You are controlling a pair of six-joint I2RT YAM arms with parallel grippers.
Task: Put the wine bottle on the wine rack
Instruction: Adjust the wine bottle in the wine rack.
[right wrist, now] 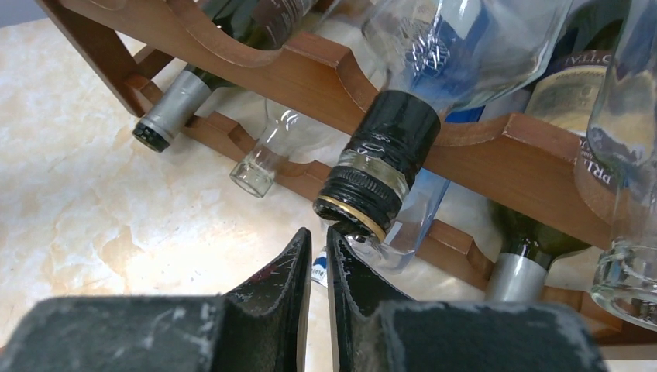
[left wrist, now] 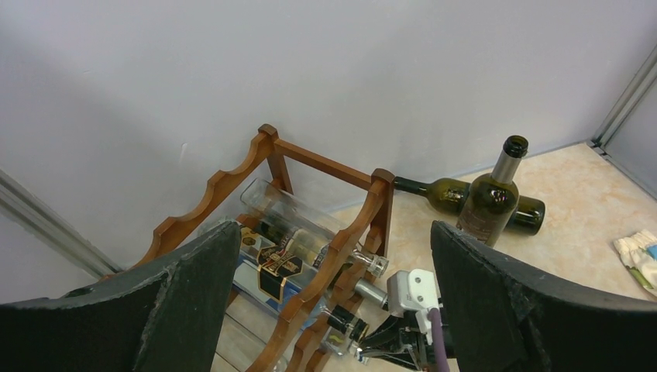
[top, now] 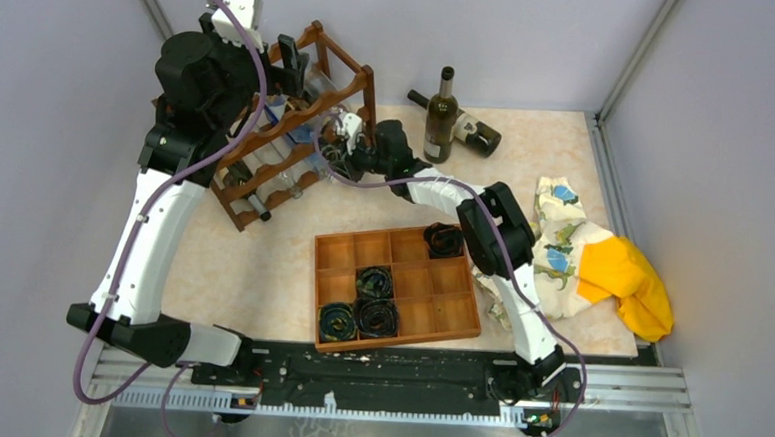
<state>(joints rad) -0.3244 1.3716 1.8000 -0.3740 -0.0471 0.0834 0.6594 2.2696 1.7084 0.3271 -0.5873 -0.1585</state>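
Now points shut, empty right jaws at the wine bottle (right wrist: 387, 139) cap, mid-frame, likely to push it deeper into the wine rack (right wrist: 503, 153). Hangs left jaws wide above the rack, upper left, probably standing clear.

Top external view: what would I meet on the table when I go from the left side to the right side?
wine rack → upright green wine bottle → patterned cloth → yellow cloth
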